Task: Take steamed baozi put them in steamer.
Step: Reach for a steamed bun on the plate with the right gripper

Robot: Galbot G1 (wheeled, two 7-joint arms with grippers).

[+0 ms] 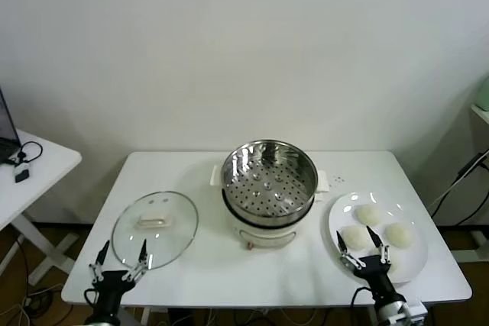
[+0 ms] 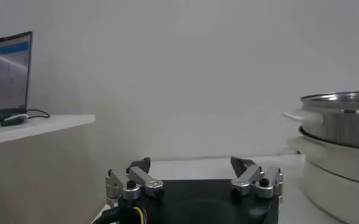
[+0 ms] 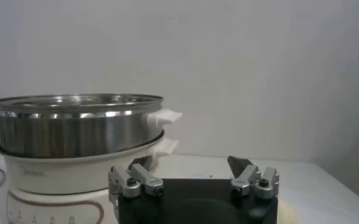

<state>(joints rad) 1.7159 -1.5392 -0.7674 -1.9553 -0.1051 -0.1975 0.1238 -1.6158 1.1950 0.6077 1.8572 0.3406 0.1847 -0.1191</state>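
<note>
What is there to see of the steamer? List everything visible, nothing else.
The steamer is a round, shiny steel basket with a perforated bottom, upright and empty, lid off. It sits on a white cooker base with white side handles, mid-table. The glass lid lies apart on its left, the plate of baozi apart on its right. Neither gripper touches it.

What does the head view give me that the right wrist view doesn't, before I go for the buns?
Head view only: the baozi on the white plate, the glass lid lying at the table's left, the steamer's perforated, empty inside, and the left gripper open at the near left edge. Right wrist view only: the steamer's outer wall from the side, on its white cooker base. Both: the steamer and the right gripper, open, near the plate.
</note>
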